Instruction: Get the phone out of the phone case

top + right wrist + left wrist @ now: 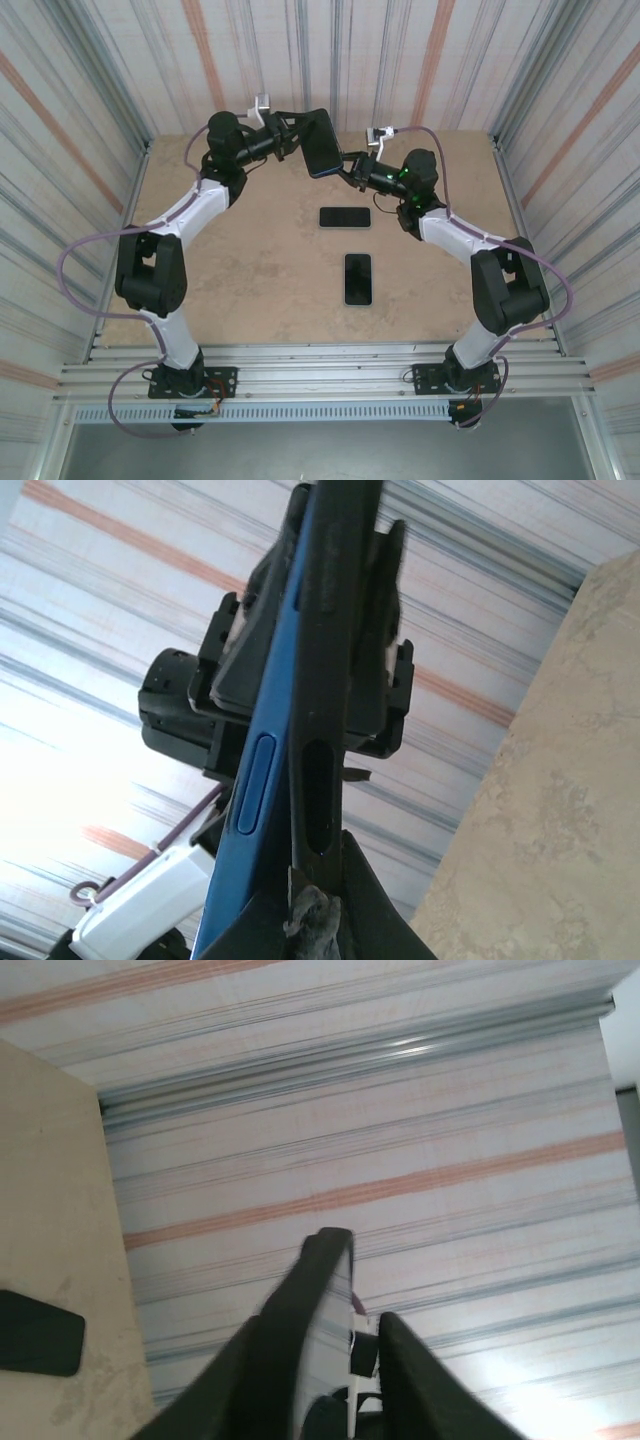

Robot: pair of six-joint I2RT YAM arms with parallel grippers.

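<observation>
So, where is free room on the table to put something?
Bare table: between the left arm and the two dark slabs; a narrower strip between them and the right arm. Crowded: far middle, where the left pincer and right pincer meet the cased phone.

Seen from above, the left arm [165,270] rises from its base at 7 o'clock, elbow bulging out toward 9, forearm slanting up toward 12. Its wrist turns so the left gripper [303,135] points toward 3 o'clock. The jaws stand slightly parted, with a sliver of gap inside one finger [410,1380].

The right arm [500,285] mirrors it: base at 5 o'clock, elbow out toward 3, forearm running up toward 11. The right gripper [345,166] points toward 10 o'clock – fingers pinched tight on the lower edge of the cased phone [321,143].
</observation>
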